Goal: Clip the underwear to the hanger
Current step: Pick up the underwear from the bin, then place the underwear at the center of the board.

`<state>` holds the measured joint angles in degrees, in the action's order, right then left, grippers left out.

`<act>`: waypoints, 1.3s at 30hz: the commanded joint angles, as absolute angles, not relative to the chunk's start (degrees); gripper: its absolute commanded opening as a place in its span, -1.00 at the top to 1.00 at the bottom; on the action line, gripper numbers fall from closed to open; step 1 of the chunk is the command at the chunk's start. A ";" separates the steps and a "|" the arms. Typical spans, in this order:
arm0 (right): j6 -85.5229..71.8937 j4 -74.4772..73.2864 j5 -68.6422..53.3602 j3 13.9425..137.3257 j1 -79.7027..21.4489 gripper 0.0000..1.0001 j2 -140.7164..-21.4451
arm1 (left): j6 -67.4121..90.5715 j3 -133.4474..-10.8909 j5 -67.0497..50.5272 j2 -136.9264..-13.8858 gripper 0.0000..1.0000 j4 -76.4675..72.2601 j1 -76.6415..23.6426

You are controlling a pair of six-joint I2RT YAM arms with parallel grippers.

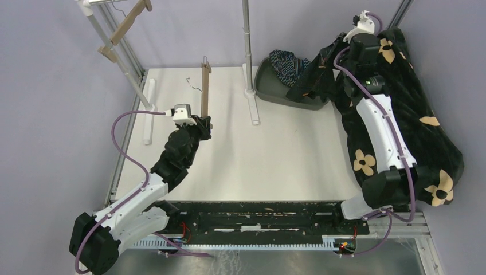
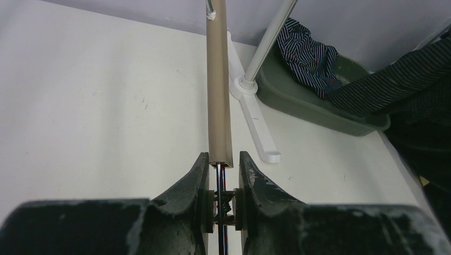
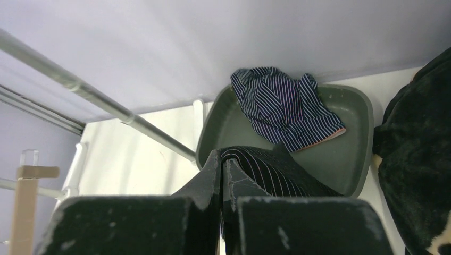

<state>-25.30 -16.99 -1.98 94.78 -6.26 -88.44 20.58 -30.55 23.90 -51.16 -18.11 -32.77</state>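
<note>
Black fingers of the left tool (image 2: 223,159) fill the bottom of the left wrist view, drawn narrow around the near end of the hanger (image 2: 218,79). A thin metal rod and a small spring show between them. The left arm reaches from its base forward over the white bench (image 1: 286,149), wrist low, tool pointing to the far edge. The hanger's tan wooden bar runs straight away from the tool toward the back wall. Whether it touches the bench I cannot tell.

The right arm rises along the flowered black blanket (image 1: 412,132) at the bench's right edge, folds at the far corner and turns back down to the left. The right tool (image 3: 222,159) sits over the near rim of the grey-green tray (image 3: 345,170), pinched tight on the black pinstriped underwear (image 3: 276,175).

That garment hangs from the right tool, draped across the tray's right side, well apart from the hanger and left tool. It is soft and dark, with fine pale lines. The navy striped underwear (image 3: 284,109) lies crumpled in the tray's far part, just beyond the right tool and apart from it. It is smaller, with light stripes and a pale orange edge. A white pole (image 1: 247,46) stands between tray and hanger.
</note>
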 commanded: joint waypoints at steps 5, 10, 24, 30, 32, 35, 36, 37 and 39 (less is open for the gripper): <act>-26.05 -16.54 -3.23 93.74 -6.11 0.99 -78.32 | 21.49 -32.41 24.82 -48.72 0.94 -18.67 -32.96; -25.97 -18.42 -5.53 92.65 -6.14 0.99 -76.96 | 21.45 -32.27 25.18 -47.84 0.94 -17.99 -32.97; -27.26 -18.87 -14.81 85.27 -6.45 0.99 -71.60 | 21.36 -32.48 25.63 -46.78 0.94 -16.84 -33.01; -27.25 -20.64 -15.55 84.03 -7.36 0.99 -69.78 | 21.58 -32.67 25.62 -46.58 0.94 -16.29 -32.96; -27.18 -22.15 -14.87 84.06 -7.46 0.99 -69.05 | 21.62 -32.85 25.51 -46.51 0.94 -15.98 -32.96; -26.69 -24.62 -14.57 83.90 -7.45 0.99 -67.38 | 21.71 -32.87 25.42 -46.26 0.94 -15.65 -32.96; -26.63 -25.30 -14.88 83.74 -7.47 0.99 -67.01 | 21.71 -32.85 25.42 -46.18 0.94 -15.65 -32.96; -26.56 -25.85 -15.41 83.35 -7.54 0.99 -66.57 | 21.71 -32.87 25.48 -46.10 0.94 -15.50 -32.97; -26.68 -25.87 -16.18 82.11 -7.62 0.99 -65.87 | 21.71 -32.89 25.49 -46.00 0.94 -15.39 -32.96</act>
<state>-26.96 -25.67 -14.63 83.24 -7.27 -68.60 20.58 -30.57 23.97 -47.62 -12.69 -32.77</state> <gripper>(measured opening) 0.015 0.264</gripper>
